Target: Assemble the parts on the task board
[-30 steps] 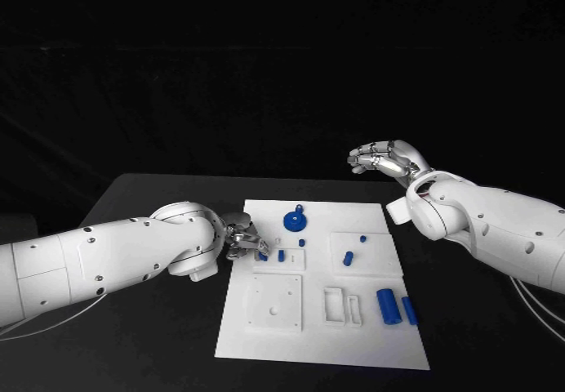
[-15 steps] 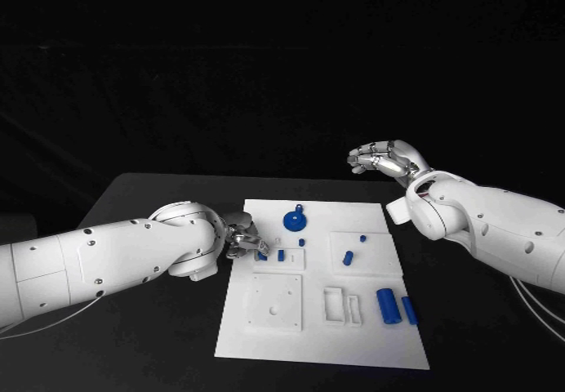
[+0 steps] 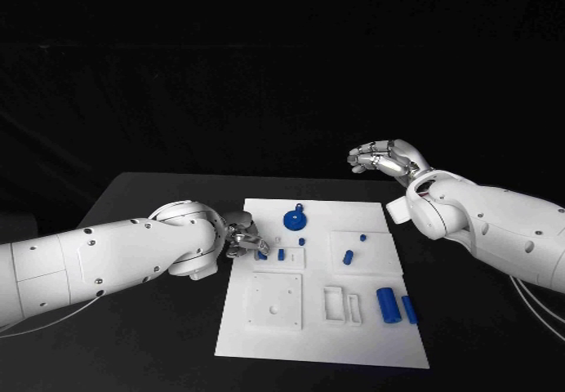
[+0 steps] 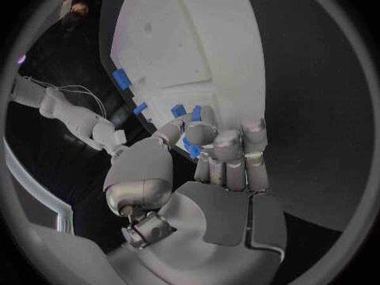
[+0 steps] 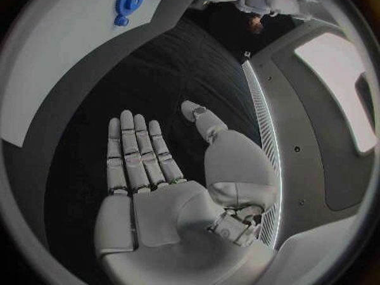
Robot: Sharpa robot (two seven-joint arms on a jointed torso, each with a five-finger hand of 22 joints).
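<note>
Blue parts (image 3: 386, 305) scattered on white task board (image 3: 365, 347).

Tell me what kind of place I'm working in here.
Probably a robotics lab or test bench, not a factory line. A white task board with small blue parts lies on a black table against a dark backdrop. The left hand works at the board; the right hand is held up off it.

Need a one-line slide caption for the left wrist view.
Left hand pinches a small blue part at the white task board edge.
</note>
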